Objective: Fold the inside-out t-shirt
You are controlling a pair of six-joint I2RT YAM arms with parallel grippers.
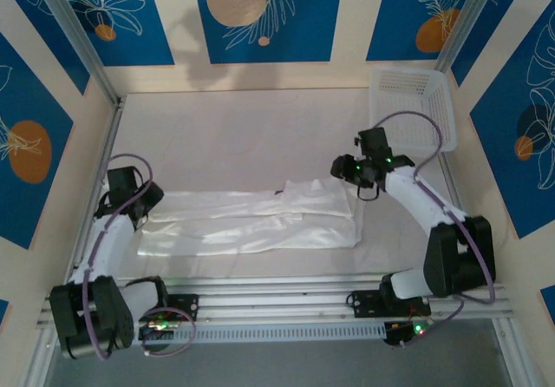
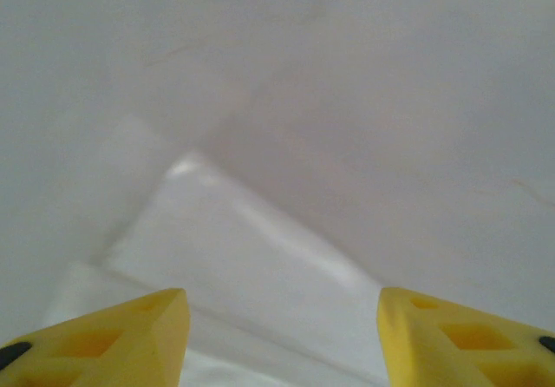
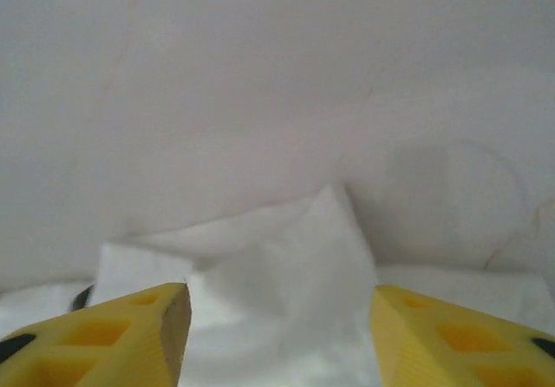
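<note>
The inside-out t-shirt [image 1: 251,222] lies flat on the table as a long white band running left to right, with a small dark mark on its far edge. My left gripper [image 1: 153,201] hovers at the band's left end, and in the left wrist view [image 2: 284,318] its yellow fingers [image 2: 130,335] stand apart over a layered corner of the cloth [image 2: 243,265]. My right gripper [image 1: 349,172] sits at the far right corner. In the right wrist view [image 3: 279,313] it is open above a raised peak of cloth [image 3: 295,265]. Neither holds anything.
A white mesh basket [image 1: 416,83] stands at the back right corner, just behind the right arm. Blue-and-cream walls close in the table on three sides. The aluminium rail [image 1: 277,305] with the arm bases runs along the near edge.
</note>
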